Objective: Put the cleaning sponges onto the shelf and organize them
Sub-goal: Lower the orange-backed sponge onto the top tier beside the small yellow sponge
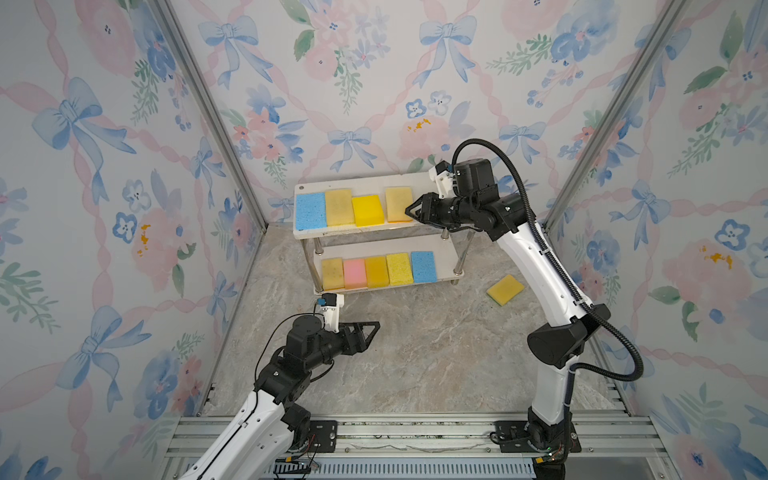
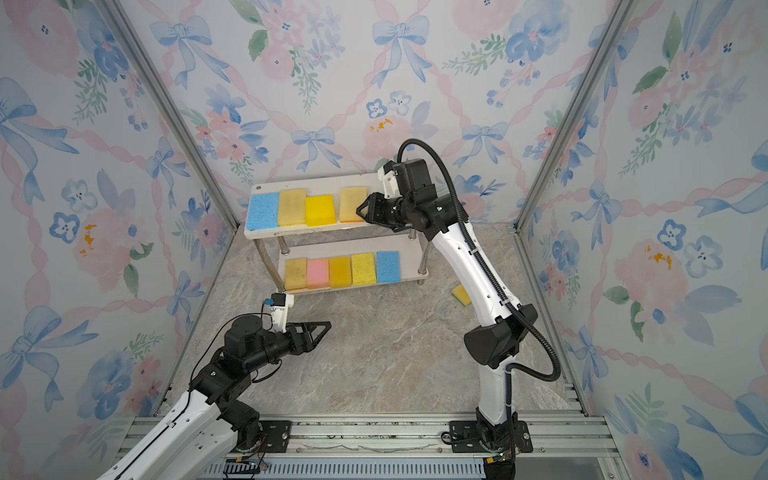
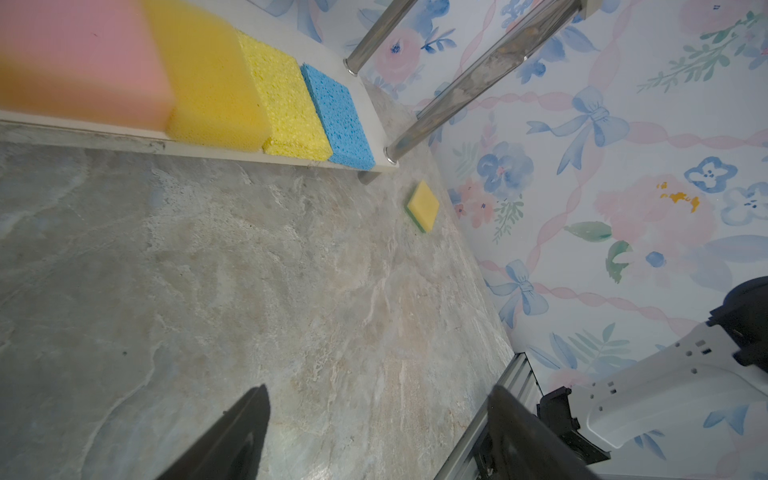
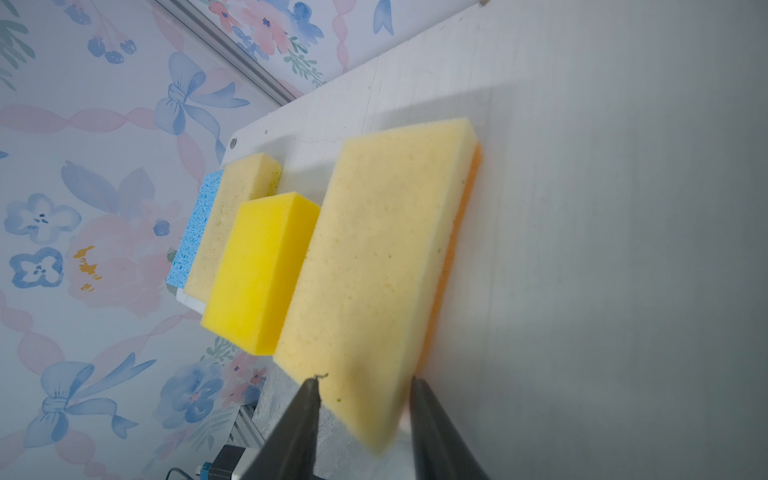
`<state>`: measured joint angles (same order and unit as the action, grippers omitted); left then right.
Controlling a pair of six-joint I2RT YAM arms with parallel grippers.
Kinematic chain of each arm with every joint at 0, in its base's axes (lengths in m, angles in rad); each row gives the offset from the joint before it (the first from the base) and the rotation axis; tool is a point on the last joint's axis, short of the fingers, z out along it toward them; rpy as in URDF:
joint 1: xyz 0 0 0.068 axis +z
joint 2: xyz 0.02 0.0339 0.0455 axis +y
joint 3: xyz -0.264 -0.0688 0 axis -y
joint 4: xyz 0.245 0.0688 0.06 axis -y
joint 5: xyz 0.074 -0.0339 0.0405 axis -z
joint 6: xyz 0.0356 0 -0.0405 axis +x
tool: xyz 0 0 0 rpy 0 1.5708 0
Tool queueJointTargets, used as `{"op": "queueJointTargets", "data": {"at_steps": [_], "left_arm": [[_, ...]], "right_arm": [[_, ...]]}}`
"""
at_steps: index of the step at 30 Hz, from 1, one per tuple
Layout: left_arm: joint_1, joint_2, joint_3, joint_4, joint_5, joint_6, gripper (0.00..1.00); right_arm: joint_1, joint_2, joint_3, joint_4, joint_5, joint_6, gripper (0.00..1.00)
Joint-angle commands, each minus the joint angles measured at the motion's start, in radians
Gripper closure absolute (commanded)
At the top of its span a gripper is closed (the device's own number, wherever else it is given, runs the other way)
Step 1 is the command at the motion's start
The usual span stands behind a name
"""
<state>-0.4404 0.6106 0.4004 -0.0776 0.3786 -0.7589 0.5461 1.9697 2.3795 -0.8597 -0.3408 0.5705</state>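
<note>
In both top views the shelf (image 1: 365, 183) carries nine cleaning sponges (image 1: 376, 272) side by side, four above, five below; the stray yellow sponge (image 1: 505, 289) lies on the bench (image 1: 415, 357) beside the right arm, so the job appears one short. The left wrist view shows the left tool (image 3: 374, 432) spread wide and empty above the bench, evidently out of the way. The right wrist view shows the right tool (image 4: 365, 386) parted astride the near corner of the pale sponge (image 4: 386, 257), flat on the top board beside the bright yellow sponge (image 4: 257, 270), foam unsqueezed: judged a release.
</note>
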Motion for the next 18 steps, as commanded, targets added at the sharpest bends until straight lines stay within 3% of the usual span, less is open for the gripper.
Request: {"op": "queueJointTargets", "data": {"at_steps": [1, 18], "left_arm": [[0.009, -0.004, 0.012, -0.019, 0.014, 0.021, 0.16], [0.009, -0.003, 0.012, -0.023, 0.014, 0.019, 0.13]], "right_arm": [[0.002, -0.003, -0.022, 0.037, -0.012, -0.002, 0.58], [-0.041, 0.071, 0.016, 0.104, -0.049, 0.008, 0.48]]}}
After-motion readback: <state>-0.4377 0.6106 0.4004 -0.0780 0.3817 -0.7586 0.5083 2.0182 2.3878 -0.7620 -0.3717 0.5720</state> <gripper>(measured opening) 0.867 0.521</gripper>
